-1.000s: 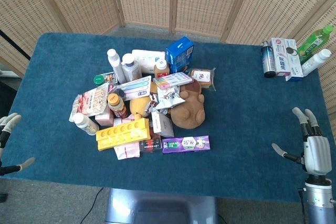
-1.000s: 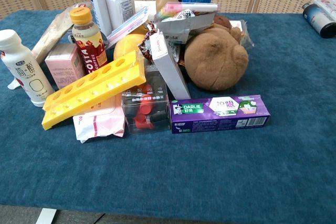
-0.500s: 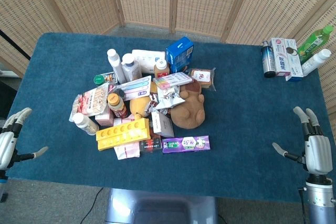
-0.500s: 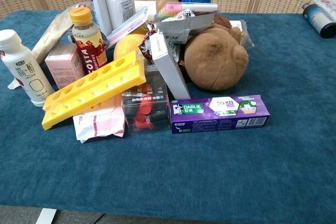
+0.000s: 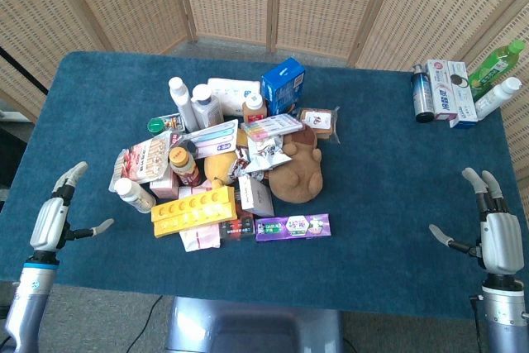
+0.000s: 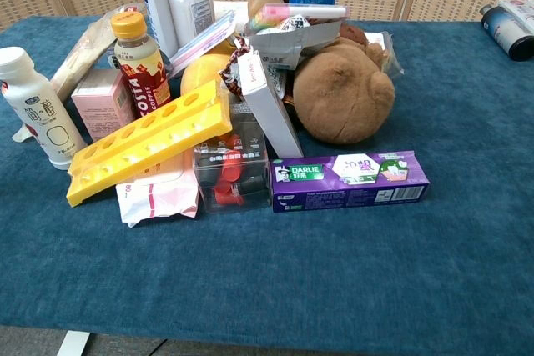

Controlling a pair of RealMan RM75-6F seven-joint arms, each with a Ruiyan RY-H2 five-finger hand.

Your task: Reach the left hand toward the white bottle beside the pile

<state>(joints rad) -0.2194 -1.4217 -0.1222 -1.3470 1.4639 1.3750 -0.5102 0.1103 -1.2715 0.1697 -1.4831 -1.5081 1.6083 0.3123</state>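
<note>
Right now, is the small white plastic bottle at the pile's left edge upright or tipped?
Upright. The small white plastic bottle stands on its base on the blue cloth, cap on top, in the chest view.

"DARLIE" on purple toothpaste box; "COSTA COFFEE" on brown bottle w/ yellow cap. Other labels unreadable.

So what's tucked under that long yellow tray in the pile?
Under the yellow tray, a pink-and-white packet sticks out at its near edge, and a pink box shows behind it. Whatever else lies beneath is covered.
</note>
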